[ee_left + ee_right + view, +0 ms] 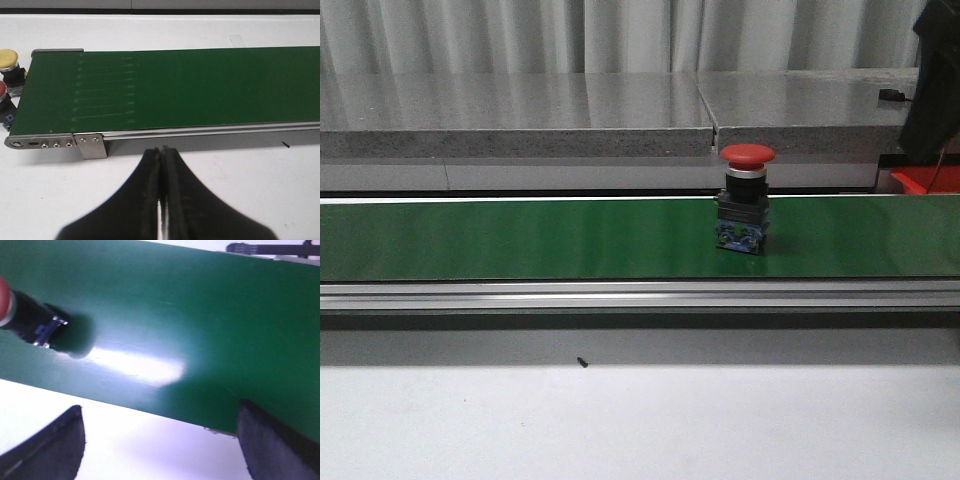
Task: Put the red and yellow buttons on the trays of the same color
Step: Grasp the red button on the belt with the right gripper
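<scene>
From the front camera I see one red button (747,196) standing upright on the green conveyor belt (520,238), right of the middle, its red mushroom cap on top of a black body and a blue base. A red tray (923,180) shows only as a corner at the right edge, behind the belt, partly covered by a dark part of my right arm hanging in the upper right corner. I find no yellow tray in any view. Only part of the right arm appears in the front view. On my left wrist camera the left gripper (161,165) has its two black fingers pressed together with only a thin slit between them, and nothing is held; it hangs over the white bench (240,190) just in front of the belt's metal end bracket (56,143). Past that end of the belt, a yellow button (10,64) and a second red button (4,104) sit close together, both cut off by the frame edge, so I cannot tell what they rest on. On my right wrist camera the right gripper (160,440) is spread wide, fingers far apart and empty, above the near edge of the belt; the red button appears there blurred and cropped at the frame's edge, well apart from either finger.
</scene>
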Controlling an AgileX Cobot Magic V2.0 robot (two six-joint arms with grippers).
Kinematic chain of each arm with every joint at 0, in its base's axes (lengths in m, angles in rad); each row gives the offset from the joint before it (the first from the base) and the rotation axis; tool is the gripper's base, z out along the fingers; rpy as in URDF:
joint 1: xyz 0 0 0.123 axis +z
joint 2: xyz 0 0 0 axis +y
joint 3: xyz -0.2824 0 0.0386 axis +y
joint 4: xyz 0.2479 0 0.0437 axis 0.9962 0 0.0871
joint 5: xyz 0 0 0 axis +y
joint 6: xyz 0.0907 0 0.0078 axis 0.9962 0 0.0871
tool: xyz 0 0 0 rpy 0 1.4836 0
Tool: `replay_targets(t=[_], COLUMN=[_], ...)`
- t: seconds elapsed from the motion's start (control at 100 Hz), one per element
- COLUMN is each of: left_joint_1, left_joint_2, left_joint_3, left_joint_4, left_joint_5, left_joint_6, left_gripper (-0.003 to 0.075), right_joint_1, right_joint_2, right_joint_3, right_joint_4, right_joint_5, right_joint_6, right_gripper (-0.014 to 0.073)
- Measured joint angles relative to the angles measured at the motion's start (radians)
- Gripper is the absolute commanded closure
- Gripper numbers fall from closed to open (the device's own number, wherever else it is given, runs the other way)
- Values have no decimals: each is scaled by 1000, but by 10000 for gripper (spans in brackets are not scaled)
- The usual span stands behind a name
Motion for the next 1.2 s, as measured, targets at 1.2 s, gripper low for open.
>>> replay_targets(t=[1.2], left_joint_1=[0], left_joint_2=[0], left_joint_3=[0], left_joint_4=[0], left_joint_5=[0], left_joint_6=[0], left_gripper=[739], right_joint_1=[161], right_joint_2=[309], right_joint_3=[-159], right_joint_4=[17], right_joint_5=[-106], right_joint_6=[-130], right_gripper=[245])
